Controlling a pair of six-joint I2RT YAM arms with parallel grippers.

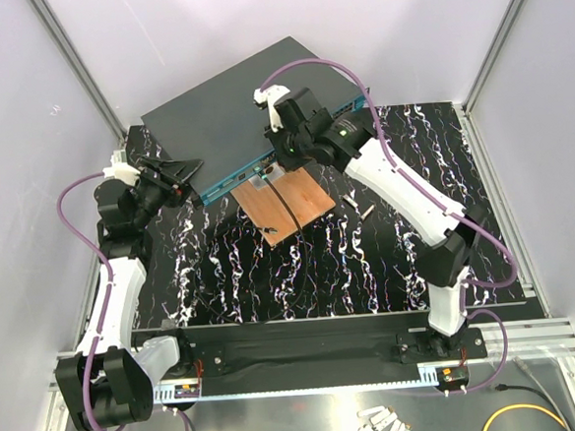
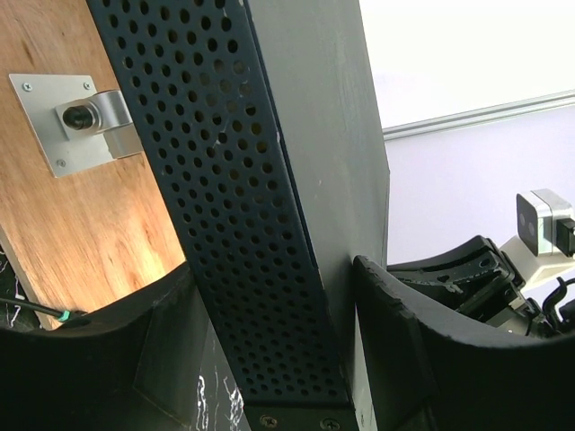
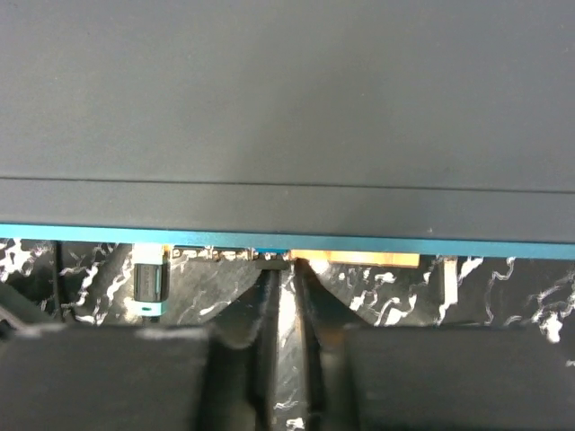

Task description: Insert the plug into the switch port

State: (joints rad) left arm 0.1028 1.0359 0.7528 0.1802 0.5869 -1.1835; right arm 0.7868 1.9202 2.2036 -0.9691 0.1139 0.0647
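The switch (image 1: 226, 111) lay at the 12 o'clock end of the worktop (image 1: 222, 269), its teal front edge facing 5 o'clock. The left pincer (image 2: 269, 269) pinched its perforated 9 o'clock end, one finger (image 2: 422, 359) on the grey top and the other against the underside. The right pincer (image 3: 287, 268) sat at the front edge, fingers almost pressed together with a thin slit between them. I could not tell whether they pinched anything, and the plug could not be made out there.

A copper-brown board (image 1: 292, 205) crowded that edge from 6 o'clock, carrying a metal bracket (image 2: 67, 121) and a thin black cable (image 1: 289, 207). A black-and-teal piece (image 3: 150, 283) stuck out under the edge. Two small pale pegs (image 1: 351, 202) lay at the board's 3 o'clock.
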